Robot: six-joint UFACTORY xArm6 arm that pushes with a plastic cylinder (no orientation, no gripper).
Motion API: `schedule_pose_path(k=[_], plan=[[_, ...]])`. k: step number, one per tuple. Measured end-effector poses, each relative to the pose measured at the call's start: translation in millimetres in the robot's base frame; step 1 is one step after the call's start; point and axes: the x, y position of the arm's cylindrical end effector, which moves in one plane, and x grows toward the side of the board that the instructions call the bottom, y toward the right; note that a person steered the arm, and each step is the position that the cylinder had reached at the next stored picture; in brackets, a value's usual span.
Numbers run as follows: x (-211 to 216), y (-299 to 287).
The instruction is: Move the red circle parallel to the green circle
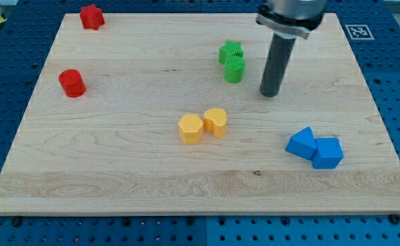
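The red circle (71, 83) lies near the board's left edge, toward the view's top. The green circle (234, 69) lies right of centre near the top, touching a green star-shaped block (231, 52) just above it. My tip (269, 93) rests on the board a short way right of and slightly below the green circle, not touching it. It is far to the right of the red circle.
A red star-shaped block (91, 16) sits at the top left corner. Two yellow blocks (190, 128) (216, 121) touch near the centre. Two blue blocks (301, 143) (327, 153) touch at the lower right. The wooden board (118, 184) lies on a blue pegboard.
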Motion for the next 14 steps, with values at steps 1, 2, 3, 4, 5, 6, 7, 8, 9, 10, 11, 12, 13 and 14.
schedule_pose_path(k=[1,2,3,4,5,6,7,8,9,10,11,12,13,14], plan=[[-2.8,-15.4],[-0.5,-34.1],[2.1,-80.4],[0.7,-133.1],[-22.4,-196.6],[-63.1,-253.8],[-72.9,-300.8],[-75.2,-353.4],[-66.1,-394.9],[-20.3,-401.2],[12.1,-348.8],[14.5,-327.0],[14.5,-327.4],[-9.6,-332.2]])
